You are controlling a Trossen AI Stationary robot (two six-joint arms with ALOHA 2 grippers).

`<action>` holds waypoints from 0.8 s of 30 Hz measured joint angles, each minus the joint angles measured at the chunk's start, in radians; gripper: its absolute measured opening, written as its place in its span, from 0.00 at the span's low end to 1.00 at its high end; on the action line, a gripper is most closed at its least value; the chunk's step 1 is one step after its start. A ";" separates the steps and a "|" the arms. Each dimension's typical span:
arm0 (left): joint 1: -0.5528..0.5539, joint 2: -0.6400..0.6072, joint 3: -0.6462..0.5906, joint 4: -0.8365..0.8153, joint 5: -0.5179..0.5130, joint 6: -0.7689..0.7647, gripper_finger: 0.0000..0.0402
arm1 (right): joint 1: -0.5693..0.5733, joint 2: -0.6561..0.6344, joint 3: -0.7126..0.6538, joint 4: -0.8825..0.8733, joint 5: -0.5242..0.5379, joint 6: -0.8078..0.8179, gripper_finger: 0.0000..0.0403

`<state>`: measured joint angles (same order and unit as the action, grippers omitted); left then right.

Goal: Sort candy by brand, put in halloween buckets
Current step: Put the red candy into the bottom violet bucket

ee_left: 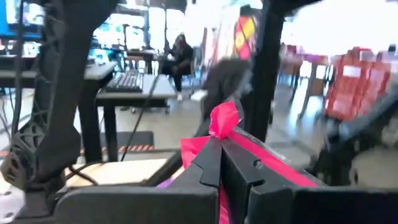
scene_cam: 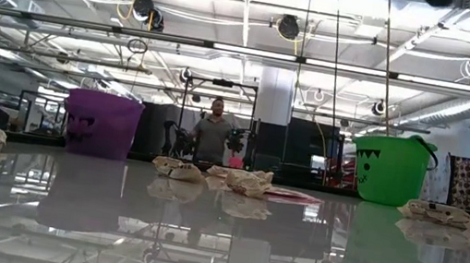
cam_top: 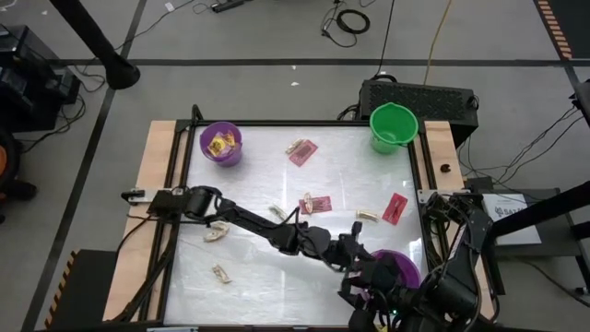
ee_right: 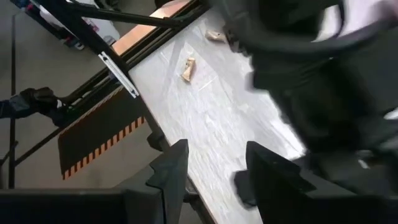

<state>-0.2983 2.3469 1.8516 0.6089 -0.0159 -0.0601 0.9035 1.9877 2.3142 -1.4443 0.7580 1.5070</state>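
1. I am holding a pink packet (ee_left: 222,118) pinched between the left gripper (ee_left: 219,163) fingers, reaching across the table (cam_top: 267,267) toward the near purple bucket (cam_top: 402,268).
2. The right gripper (ee_right: 214,165) is hanging with fingers apart and empty beside that bucket; I am risking an arm collision there.
3. The packet is gripped by an edge, so it could be slipping out short of the rim.
4. Loose candy is lying mid-table; the far purple bucket (cam_top: 221,144) and green bucket (cam_top: 393,126) are standing at the back.

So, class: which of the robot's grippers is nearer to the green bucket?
Left, though neither is close. The green bucket stands at the table's far right corner. The left gripper, holding a pink packet, is beside the near purple bucket; the right gripper is beside it too, slightly nearer the table's near edge.
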 joint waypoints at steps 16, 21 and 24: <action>0.039 0.045 0.058 -0.048 -0.035 -0.144 0.03 | -0.014 0.000 0.000 0.038 0.004 0.000 0.39; 0.035 0.046 0.092 -0.211 0.034 -0.134 0.17 | -0.014 -0.001 0.000 0.038 0.017 -0.005 0.39; 0.033 0.046 0.101 -0.232 0.038 -0.098 0.30 | -0.014 -0.001 0.000 0.037 0.037 -0.008 0.39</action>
<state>-0.2649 2.3924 1.9522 0.3769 0.0224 -0.1580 0.8894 1.9869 2.3146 -1.4071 0.7951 1.4990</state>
